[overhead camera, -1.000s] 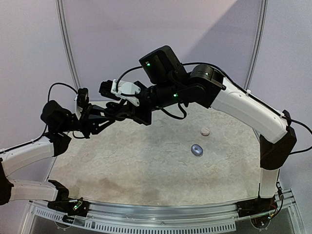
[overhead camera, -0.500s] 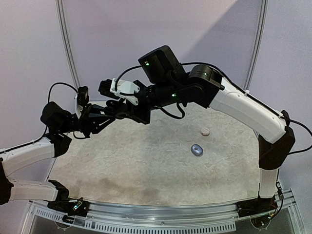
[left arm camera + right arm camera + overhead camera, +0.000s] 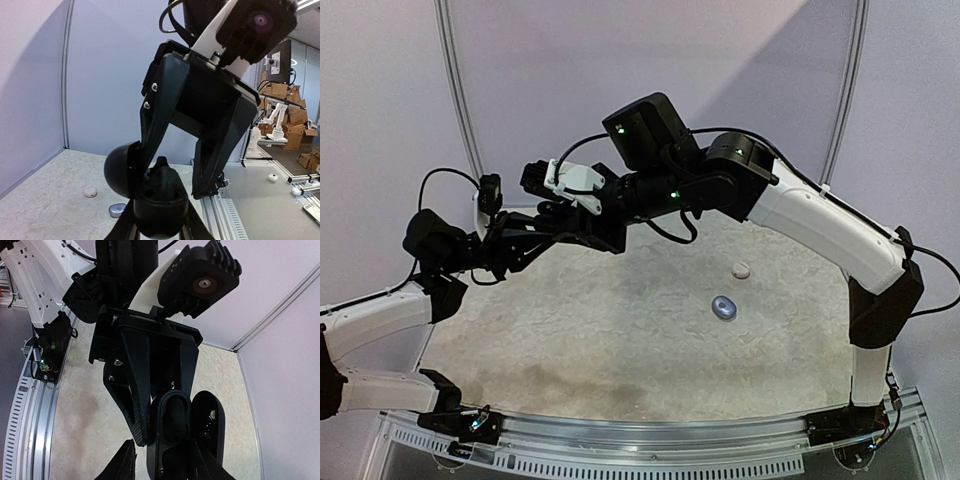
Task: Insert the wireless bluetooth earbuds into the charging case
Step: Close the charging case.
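A black charging case (image 3: 150, 197), lid open, is clamped in the left gripper (image 3: 157, 225) above the table's (image 3: 620, 340) far left. The right gripper (image 3: 182, 187) straddles it, jaws partly apart; whether they touch it is unclear. Only the overhead and left wrist views show a whitish earbud (image 3: 741, 269) and a grey case (image 3: 724, 307) lying well apart to the right.
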